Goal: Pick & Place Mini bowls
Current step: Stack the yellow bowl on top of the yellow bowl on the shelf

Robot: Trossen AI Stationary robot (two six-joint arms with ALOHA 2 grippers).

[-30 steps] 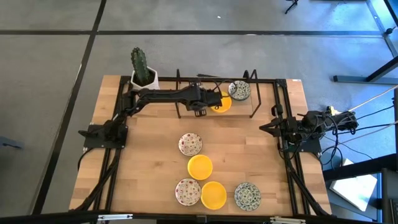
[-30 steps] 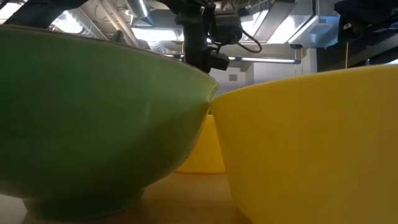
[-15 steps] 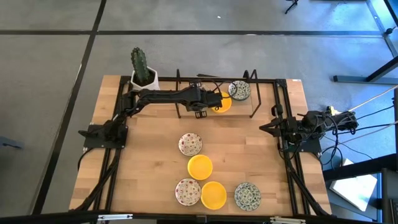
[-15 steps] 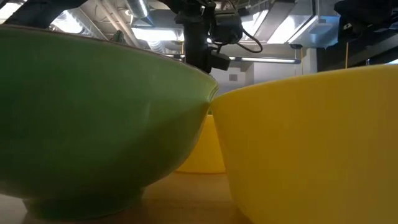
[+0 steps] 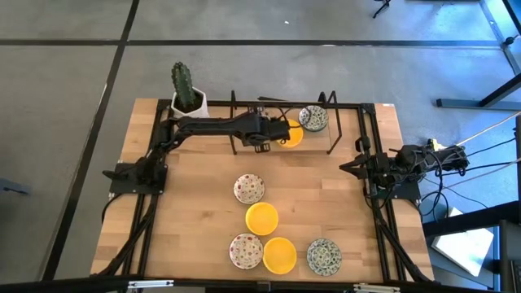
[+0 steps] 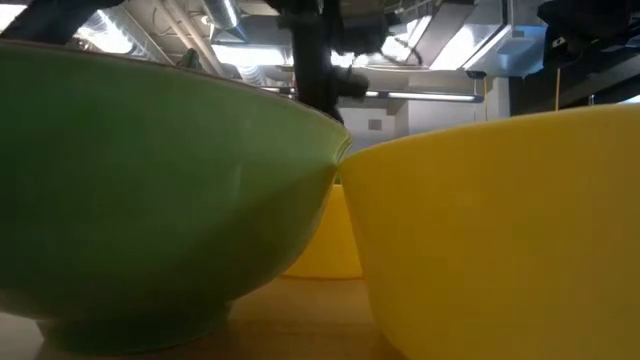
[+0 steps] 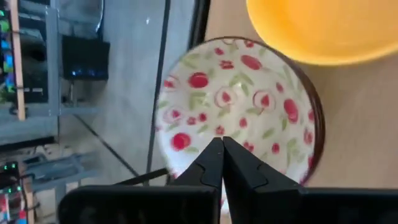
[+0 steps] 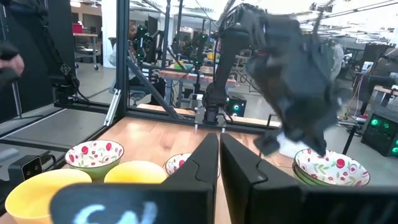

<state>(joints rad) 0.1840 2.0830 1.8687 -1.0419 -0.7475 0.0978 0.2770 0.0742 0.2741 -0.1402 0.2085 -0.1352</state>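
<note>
My left gripper (image 5: 278, 133) (image 7: 221, 147) is shut at the table's far middle. It hovers above a red-flowered mini bowl (image 7: 239, 106) (image 8: 329, 167), which sits on another bowl. A yellow mini bowl (image 5: 291, 135) (image 7: 323, 31) stands beside them. Toward the near edge stand several more mini bowls: red-flowered (image 5: 249, 189) (image 5: 245, 251), yellow (image 5: 261, 218) (image 5: 279, 254) and grey-green (image 5: 324, 255). My right gripper (image 5: 346, 167) (image 8: 219, 140) waits shut at the table's right side, held level.
A cactus in a white pot (image 5: 188, 99) stands at the far left corner. A black frame (image 5: 244, 106) runs round the table. In the low view a green-looking bowl (image 6: 150, 190) and a yellow one (image 6: 500, 230) fill the foreground. Bare wood (image 5: 195, 203) lies at left.
In the low view my left gripper has risen a little above the far bowls, still shut. The bowls have stayed where they were.
</note>
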